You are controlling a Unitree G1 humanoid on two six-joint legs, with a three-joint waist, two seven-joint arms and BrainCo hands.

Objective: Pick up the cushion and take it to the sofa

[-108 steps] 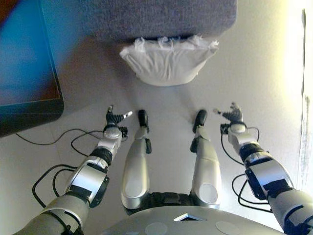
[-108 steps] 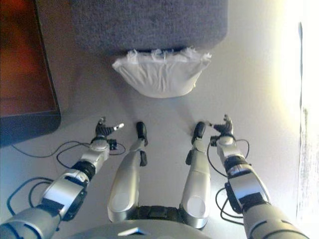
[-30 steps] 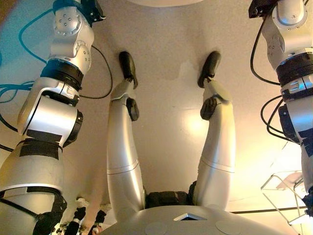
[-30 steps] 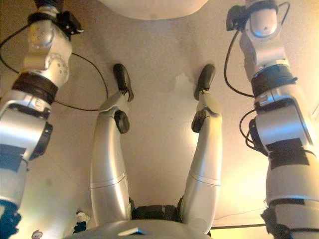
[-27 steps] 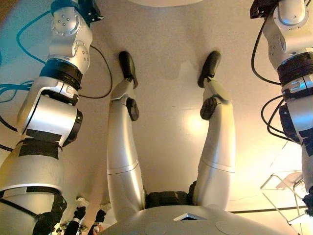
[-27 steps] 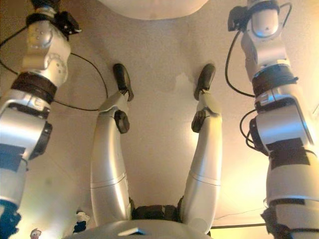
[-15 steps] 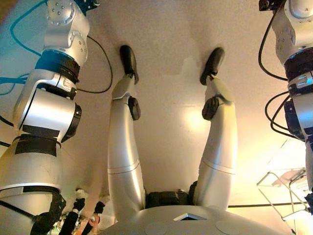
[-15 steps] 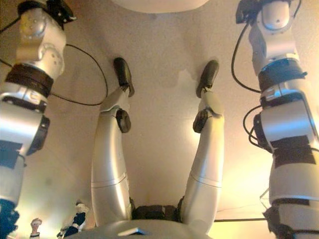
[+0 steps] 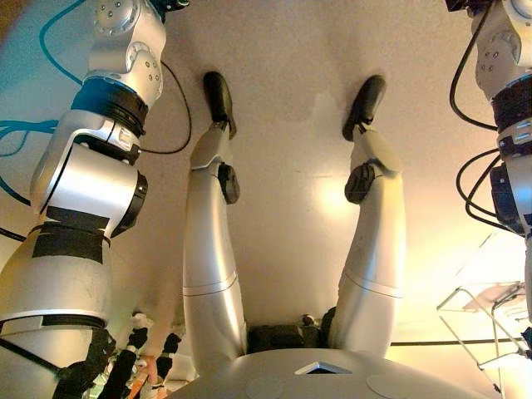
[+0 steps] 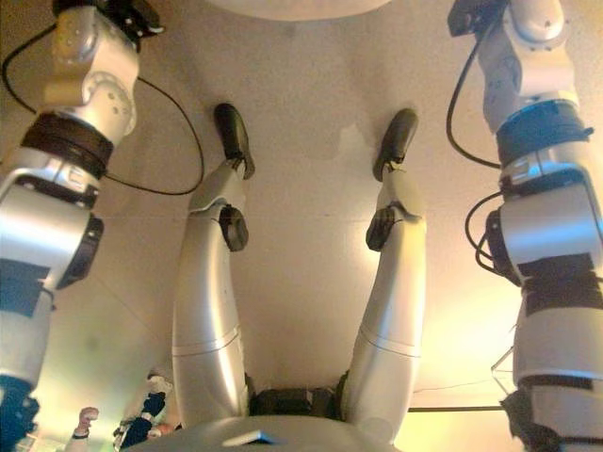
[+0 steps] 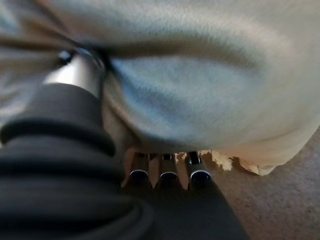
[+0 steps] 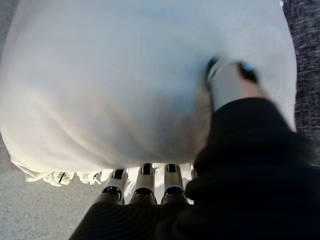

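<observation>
My left hand [image 11: 75, 75] and right hand [image 12: 230, 80] clamp the white cushion [image 12: 125, 85], thumbs above, fingers beneath.

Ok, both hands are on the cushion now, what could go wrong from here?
The cushion is soft: each thumb dents its top while the fingers sit beneath, so it may sag or slide out as it lifts. The left hand and right hand each hold only one side, and uneven lifting could tip it. In the head views only its edge shows and both hands are out of frame, so a slip would go unseen there.
</observation>
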